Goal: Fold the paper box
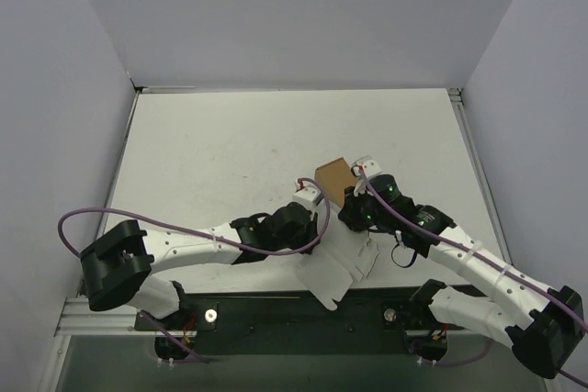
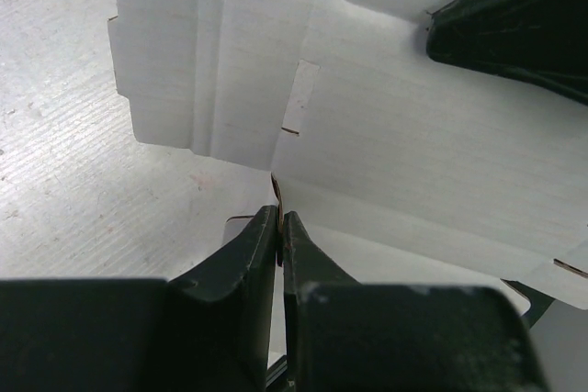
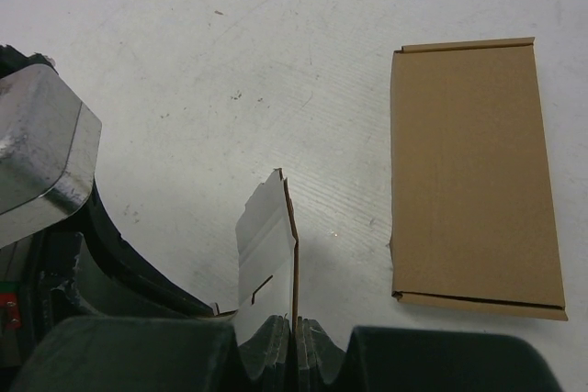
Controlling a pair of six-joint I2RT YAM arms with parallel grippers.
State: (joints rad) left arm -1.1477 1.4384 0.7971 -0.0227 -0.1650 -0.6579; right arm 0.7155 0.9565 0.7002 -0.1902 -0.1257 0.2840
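White tabletop (image 1: 230, 144) filled the scene, with pale walls (image 1: 55, 89) closing it in at the left, top and right of the overhead view.

The left gripper (image 2: 278, 219) was pinched tight on a thin edge of the paper box (image 2: 413, 144), its two dark fingers pressed together at the lower middle of the left wrist view with only the card between them. From that grip the white sheet spread up and to the right, showing creases, a small slit and notched tabs along its left edge.

The right gripper (image 3: 296, 323) was likewise clamped shut on the paper box, holding a narrow flap that stood upright from the bottom middle of the right wrist view. Its dark finger also showed in the upper right corner of the left wrist view, against the sheet.

Overhead, the blank lay low and just right of centre, between the two wrists, its lower part reaching towards the bottom edge of the table.

A brown box (image 3: 473, 176) lay flat and closed on the table, at the right of the right wrist view, apart from the flap; overhead it sat just above the two grippers.
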